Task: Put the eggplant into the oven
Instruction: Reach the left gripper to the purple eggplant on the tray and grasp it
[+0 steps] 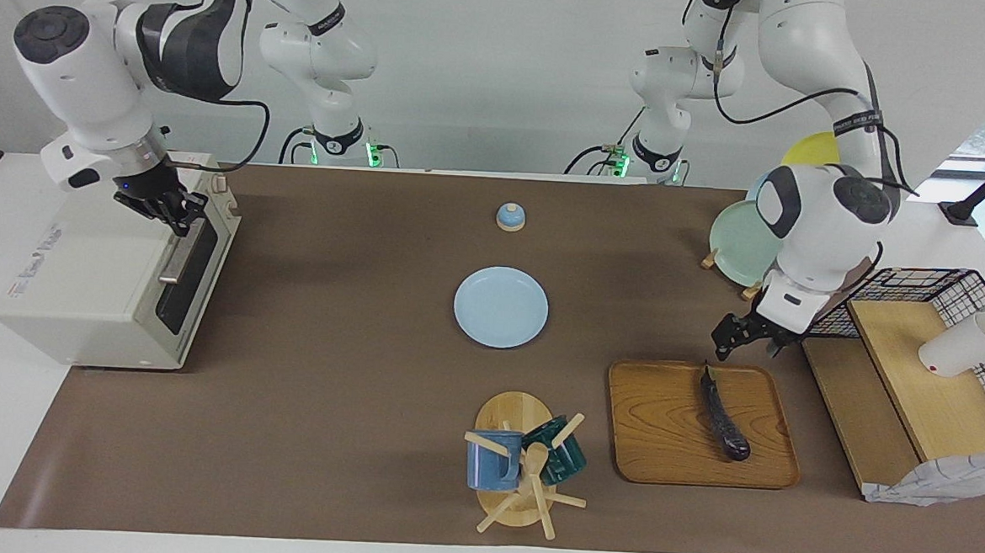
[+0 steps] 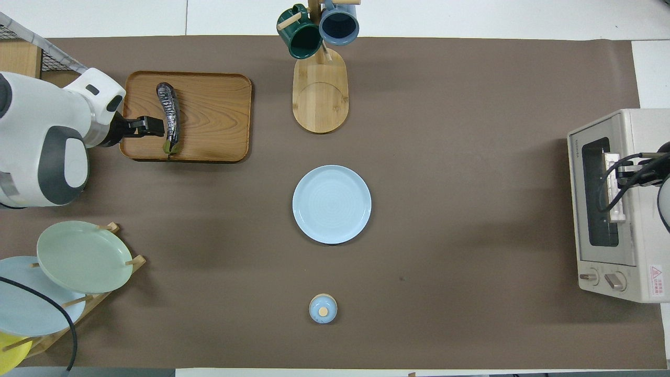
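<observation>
The dark purple eggplant (image 1: 723, 415) (image 2: 170, 118) lies on a wooden tray (image 1: 661, 437) (image 2: 214, 115) toward the left arm's end of the table. My left gripper (image 1: 746, 344) (image 2: 153, 125) hangs open over the tray's edge, close by the eggplant's stem end and not touching it. The cream oven (image 1: 96, 281) (image 2: 638, 209) stands at the right arm's end with its door closed. My right gripper (image 1: 180, 223) (image 2: 620, 175) is shut at the upper end of the door's bar handle (image 1: 178, 256); contact with the bar does not show.
A light blue plate (image 1: 501, 306) lies mid-table, and a small blue knobbed lid (image 1: 510, 217) sits nearer to the robots. A mug tree (image 1: 525, 464) stands beside the tray. A plate rack (image 1: 739, 243) and a wire shelf (image 1: 917, 375) flank the left arm.
</observation>
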Robot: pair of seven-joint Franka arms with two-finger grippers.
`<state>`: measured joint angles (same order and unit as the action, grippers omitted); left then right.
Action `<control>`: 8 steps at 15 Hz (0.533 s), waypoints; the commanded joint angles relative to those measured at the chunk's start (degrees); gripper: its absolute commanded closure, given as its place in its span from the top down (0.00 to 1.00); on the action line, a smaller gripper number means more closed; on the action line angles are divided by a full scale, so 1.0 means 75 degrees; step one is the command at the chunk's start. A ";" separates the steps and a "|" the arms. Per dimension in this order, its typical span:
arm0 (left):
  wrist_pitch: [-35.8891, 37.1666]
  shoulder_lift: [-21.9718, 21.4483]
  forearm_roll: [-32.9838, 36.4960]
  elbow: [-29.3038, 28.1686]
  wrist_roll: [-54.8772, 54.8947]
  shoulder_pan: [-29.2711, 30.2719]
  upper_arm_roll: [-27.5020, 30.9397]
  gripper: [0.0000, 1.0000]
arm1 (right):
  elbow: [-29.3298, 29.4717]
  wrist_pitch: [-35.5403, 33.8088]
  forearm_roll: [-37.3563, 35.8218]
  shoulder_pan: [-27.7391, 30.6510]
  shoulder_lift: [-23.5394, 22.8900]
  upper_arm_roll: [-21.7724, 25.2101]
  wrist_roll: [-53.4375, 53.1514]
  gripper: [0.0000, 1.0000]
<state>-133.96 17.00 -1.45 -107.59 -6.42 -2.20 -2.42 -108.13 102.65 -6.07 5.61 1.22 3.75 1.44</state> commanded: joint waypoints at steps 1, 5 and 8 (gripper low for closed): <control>-0.0687 0.0660 -0.0006 0.0235 -0.0105 -0.0163 0.0053 1.00 | -0.0487 0.0490 -0.0186 0.0118 0.0095 -0.0008 -0.0227 0.00; -0.1193 0.1213 -0.0006 0.0389 -0.0105 -0.0328 0.0053 1.00 | -0.0793 0.0680 -0.0596 0.0166 0.0107 -0.0020 -0.0099 0.00; -0.1205 0.1237 -0.0006 0.0389 -0.0082 -0.0409 0.0065 1.00 | -0.0887 0.0820 -0.0562 0.0096 0.0107 -0.0032 -0.0145 0.00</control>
<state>-142.36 25.84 -1.45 -105.62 -6.63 -4.52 -2.58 -112.77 106.66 -9.71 6.30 1.15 3.75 0.57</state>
